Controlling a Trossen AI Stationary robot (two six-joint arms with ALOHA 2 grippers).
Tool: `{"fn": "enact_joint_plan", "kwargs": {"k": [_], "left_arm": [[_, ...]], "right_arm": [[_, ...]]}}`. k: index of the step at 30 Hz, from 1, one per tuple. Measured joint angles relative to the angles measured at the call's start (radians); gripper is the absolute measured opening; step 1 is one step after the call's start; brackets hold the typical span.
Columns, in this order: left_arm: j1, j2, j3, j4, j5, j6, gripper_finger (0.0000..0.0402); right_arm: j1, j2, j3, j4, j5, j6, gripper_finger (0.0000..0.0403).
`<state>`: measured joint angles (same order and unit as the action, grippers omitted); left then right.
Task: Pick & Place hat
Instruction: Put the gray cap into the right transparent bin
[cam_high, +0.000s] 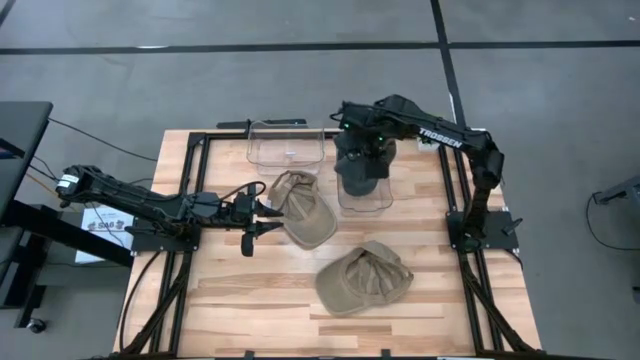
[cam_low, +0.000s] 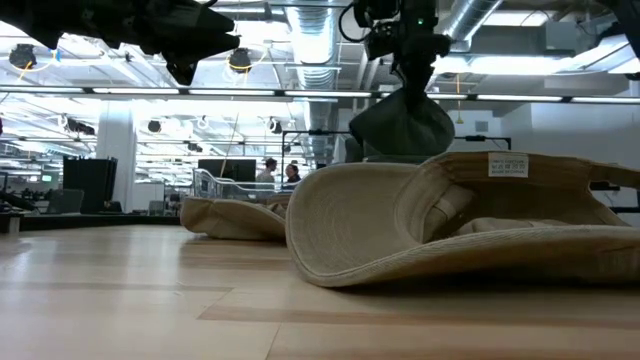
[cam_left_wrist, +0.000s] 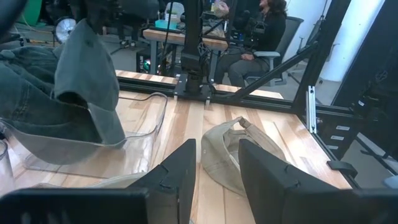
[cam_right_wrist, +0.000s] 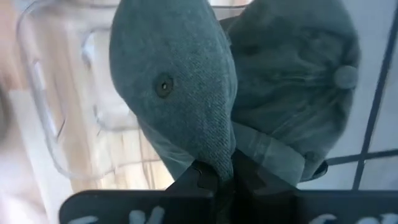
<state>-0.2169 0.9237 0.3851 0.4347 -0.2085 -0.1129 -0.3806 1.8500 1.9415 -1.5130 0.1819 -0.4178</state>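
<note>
The right gripper (cam_right_wrist: 214, 177) is clamped on a dark grey-green hat (cam_high: 362, 170), its fingers pinched together on a fold of the fabric, and the hat hangs from it over a clear bin (cam_high: 365, 195) near the table's (cam_high: 230, 300) far edge. In the high view the arm's wrist covers most of the hat, so how far it reaches into the bin cannot be told. The right arm folds forward from its base at the table's right side. The left gripper (cam_high: 262, 208) has its fingers (cam_left_wrist: 177, 171) apart, holding nothing, raised well above the level of a tan hat (cam_high: 300, 210) at mid-table. The left arm stretches level above the table. A second tan hat (cam_high: 362, 280) lies nearer the front, and a second clear bin (cam_high: 285, 145) stands beside the first.
</note>
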Motion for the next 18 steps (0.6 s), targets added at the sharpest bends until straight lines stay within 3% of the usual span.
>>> {"fn": "enact_joint_plan", "kwargs": {"k": [7, 18], "left_arm": [[0.000, 0.000, 0.000, 0.000, 0.000, 0.001, 0.0118], [0.000, 0.000, 0.000, 0.000, 0.000, 0.001, 0.0118]], "right_arm": [[-0.001, 0.004, 0.000, 0.043, 0.005, 0.127, 0.0000], [0.021, 0.004, 0.000, -0.056, 0.007, 0.260, 0.0000]]}}
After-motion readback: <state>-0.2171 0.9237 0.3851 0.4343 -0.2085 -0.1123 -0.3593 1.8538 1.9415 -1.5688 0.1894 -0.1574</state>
